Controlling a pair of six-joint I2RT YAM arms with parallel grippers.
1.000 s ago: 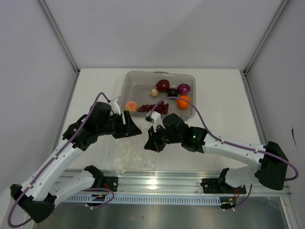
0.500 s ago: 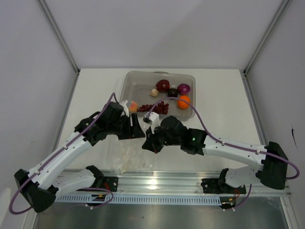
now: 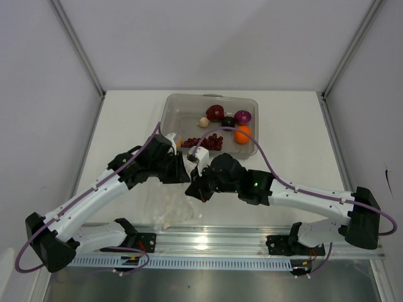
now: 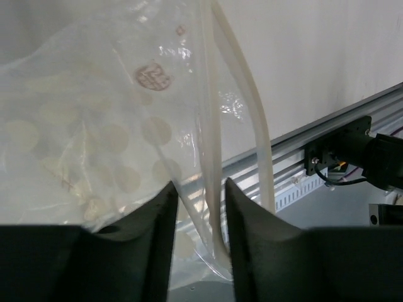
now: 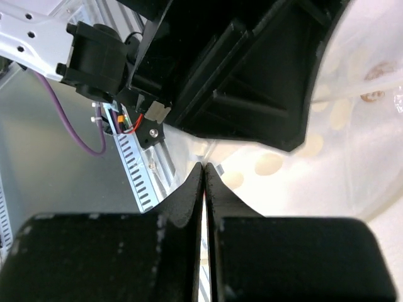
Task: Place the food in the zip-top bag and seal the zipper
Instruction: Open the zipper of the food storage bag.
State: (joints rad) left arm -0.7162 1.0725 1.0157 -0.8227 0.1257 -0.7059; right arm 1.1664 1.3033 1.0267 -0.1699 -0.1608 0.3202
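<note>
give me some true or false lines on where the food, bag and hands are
1. The orange lies in the tray. True.
2. The bag already holds fruit. False: no food shows in it.
3. The right hand has its fingers spread wide. False: they are pressed together.
4. The bag's edge runs between the fingers of the left hand. True.
5. The grapes lie outside the tray. False: they lie in it, beside the orange.
</note>
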